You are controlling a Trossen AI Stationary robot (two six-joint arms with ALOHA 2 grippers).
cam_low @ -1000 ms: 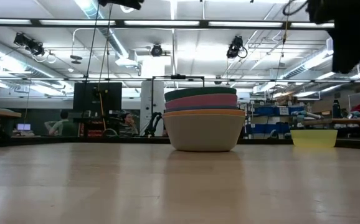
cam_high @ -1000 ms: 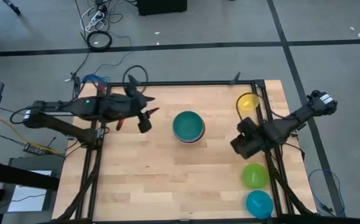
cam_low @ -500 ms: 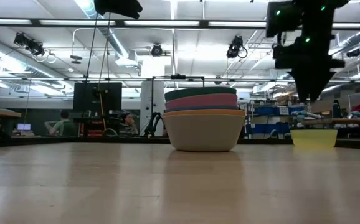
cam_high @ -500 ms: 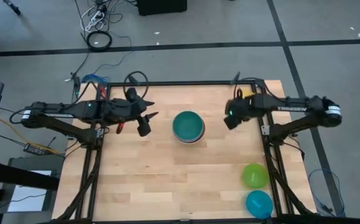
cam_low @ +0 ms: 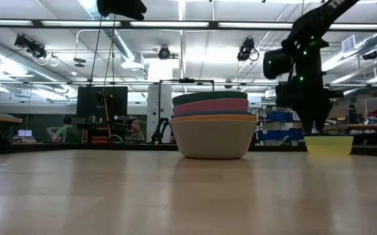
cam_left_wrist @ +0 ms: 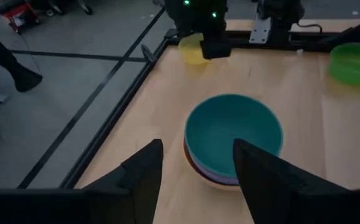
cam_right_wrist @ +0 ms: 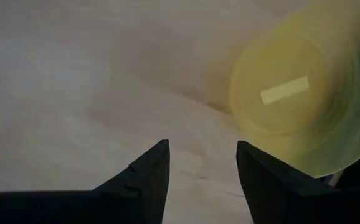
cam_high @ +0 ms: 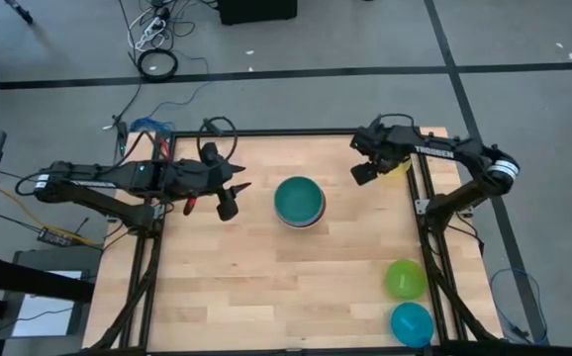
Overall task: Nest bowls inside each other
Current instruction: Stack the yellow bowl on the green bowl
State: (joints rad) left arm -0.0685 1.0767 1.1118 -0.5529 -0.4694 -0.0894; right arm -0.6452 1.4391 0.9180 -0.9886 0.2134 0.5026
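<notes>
A stack of nested bowls (cam_high: 299,201) rests on the middle of the table, its bottom on the wood; teal is on top, with pink, blue, orange and grey-white below (cam_low: 214,127). My left gripper (cam_high: 229,200) hovers open to the left of the stack, pointing at the teal bowl (cam_left_wrist: 233,134). A yellow bowl (cam_high: 398,166) sits at the far right corner, partly under my right arm. My right gripper (cam_high: 362,175) hangs open, pointing down, just to the left of the yellow bowl (cam_right_wrist: 298,99) and above the table (cam_low: 312,121).
A lime green bowl (cam_high: 405,279) and a cyan bowl (cam_high: 412,324) sit along the right edge near the front. A black frame (cam_high: 316,133) borders the table. Bare wood lies left of and in front of the stack.
My right gripper has swung from the middle of the right edge toward the far edge and come down beside the yellow bowl, its wrist turning on the way. The bowls have not moved.
</notes>
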